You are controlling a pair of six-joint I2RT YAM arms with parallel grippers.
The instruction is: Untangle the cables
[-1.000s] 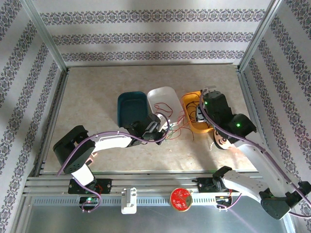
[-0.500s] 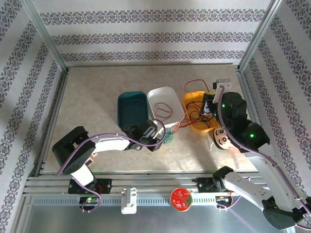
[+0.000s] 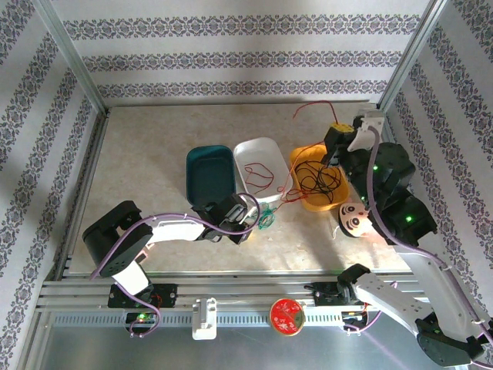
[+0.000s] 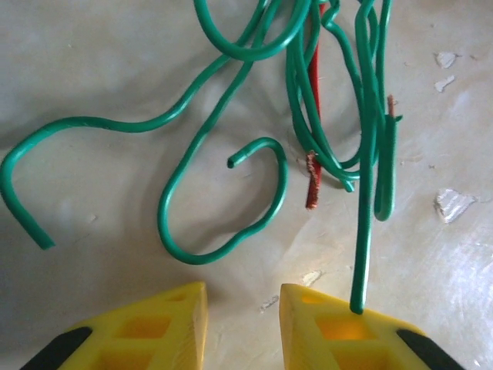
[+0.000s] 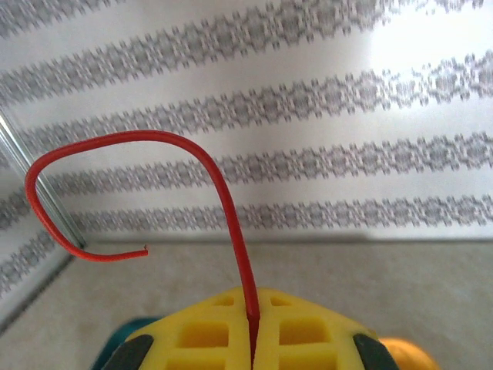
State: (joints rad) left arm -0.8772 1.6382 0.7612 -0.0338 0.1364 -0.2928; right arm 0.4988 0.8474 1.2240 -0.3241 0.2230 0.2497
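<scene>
The green cable (image 4: 196, 259) lies in loose loops on the table just ahead of my left gripper (image 4: 243, 324), with a red cable end (image 4: 312, 185) among them. That gripper (image 3: 254, 220) is open, with bare table between its fingers. One green end rests on top of the right finger (image 4: 347, 331). My right gripper (image 5: 253, 339) is shut on the red cable (image 5: 231, 208), which curls up and to the left above it. It is raised over the far right (image 3: 337, 132), and the red cable (image 3: 316, 108) trails back down toward the trays. A black cable (image 3: 312, 179) lies in the orange tray (image 3: 296, 162).
A teal tray (image 3: 209, 173), a white tray (image 3: 258, 150) and the orange tray stand side by side mid-table. More red wire (image 3: 262, 179) lies in the white tray. A red disc (image 3: 287, 316) sits on the near rail. Metal frame posts border the table.
My right gripper has lifted away to the far right, drawing the red cable out with it. My left gripper has opened and drawn back a little from the green loops.
</scene>
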